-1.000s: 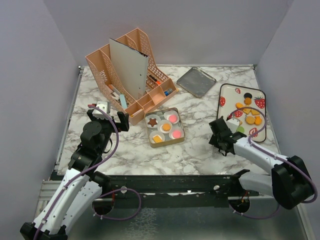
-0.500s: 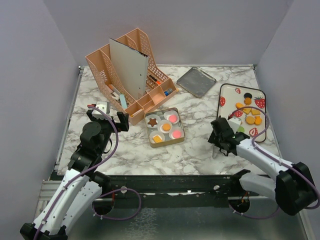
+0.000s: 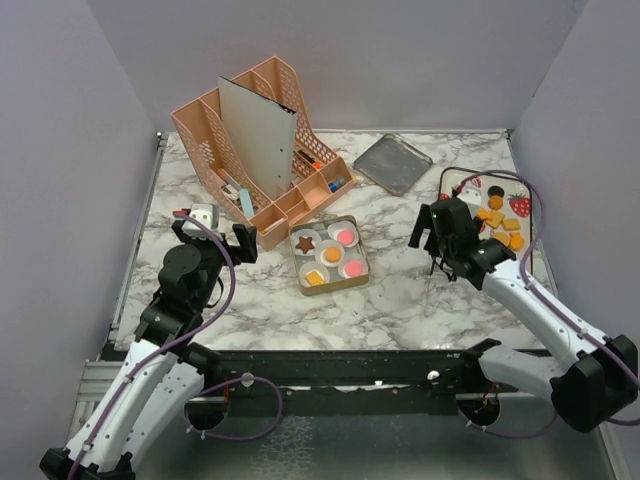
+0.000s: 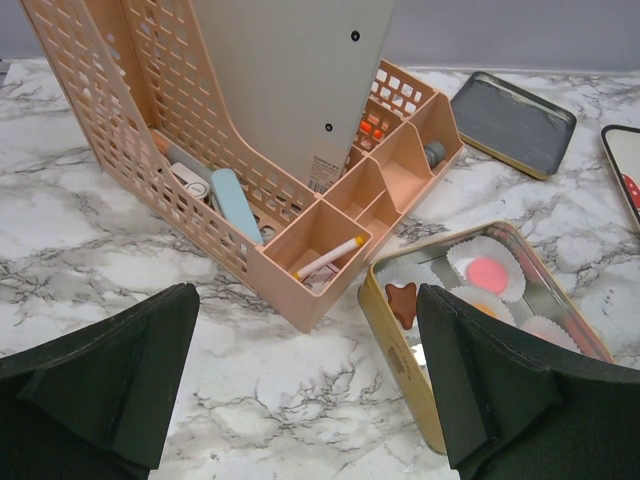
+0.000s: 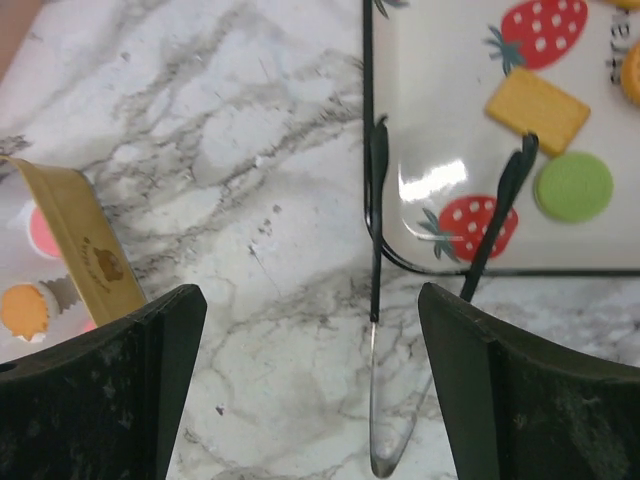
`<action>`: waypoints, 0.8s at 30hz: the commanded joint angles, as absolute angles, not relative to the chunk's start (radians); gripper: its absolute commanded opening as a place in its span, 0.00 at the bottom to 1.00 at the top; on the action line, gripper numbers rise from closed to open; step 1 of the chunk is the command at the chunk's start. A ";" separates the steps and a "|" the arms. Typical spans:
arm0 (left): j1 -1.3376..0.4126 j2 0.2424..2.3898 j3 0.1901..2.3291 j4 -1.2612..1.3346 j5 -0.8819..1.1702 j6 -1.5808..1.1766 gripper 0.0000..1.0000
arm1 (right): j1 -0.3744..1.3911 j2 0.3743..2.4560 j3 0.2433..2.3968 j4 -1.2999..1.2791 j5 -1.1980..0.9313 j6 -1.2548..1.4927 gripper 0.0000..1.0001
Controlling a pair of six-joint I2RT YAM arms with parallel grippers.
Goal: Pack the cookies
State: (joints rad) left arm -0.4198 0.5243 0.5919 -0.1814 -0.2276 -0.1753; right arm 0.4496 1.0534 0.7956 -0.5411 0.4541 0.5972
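Observation:
A gold tin (image 3: 300, 270) holds white paper cups with cookies: a brown star (image 3: 304, 243), a pink round (image 3: 346, 237) and an orange one (image 3: 333, 254). More cookies (image 3: 500, 222) lie on the strawberry-print tray (image 3: 522, 258). The right wrist view shows an orange square (image 5: 538, 105) and a green round (image 5: 573, 186) there. My right gripper (image 3: 438, 238) is open and empty above thin tongs (image 5: 375, 400), which lie half on the tray's edge (image 5: 366, 120). My left gripper (image 3: 215, 240) is open and empty left of the tin (image 4: 400, 360); star (image 4: 402, 298) shows.
A pink desk organizer (image 3: 260, 150) with a grey board stands at the back left, close to the tin. A grey metal lid (image 3: 392, 163) lies at the back middle. The tongs (image 3: 430, 285) lie across the tray's near left edge.
My right gripper has moved away from the near edge, up to the tray's left side. The tongs now lie on the table below it. The left arm has not moved.

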 commanded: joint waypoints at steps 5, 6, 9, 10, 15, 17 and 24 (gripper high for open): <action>-0.413 0.508 0.585 -0.172 -0.212 -0.181 0.99 | 0.440 1.351 0.996 -0.305 0.322 0.327 0.96; -0.412 0.508 0.585 -0.172 -0.212 -0.181 0.99 | 0.439 1.396 1.027 -0.288 0.304 0.302 0.96; -0.410 0.507 0.587 -0.172 -0.213 -0.182 0.99 | 0.436 1.539 1.118 -0.244 0.266 0.216 0.96; -0.408 0.508 0.586 -0.172 -0.213 -0.182 0.99 | 0.432 1.586 1.154 -0.237 0.258 0.196 0.96; -0.403 0.508 0.585 -0.169 -0.206 -0.186 0.99 | 0.396 1.796 1.312 -0.217 0.184 0.127 0.91; -0.401 0.507 0.585 -0.168 -0.203 -0.187 0.99 | 0.381 1.876 1.377 -0.216 0.147 0.104 0.86; -0.396 0.505 0.586 -0.167 -0.196 -0.187 0.99 | 0.334 2.092 1.605 -0.245 0.051 0.037 0.76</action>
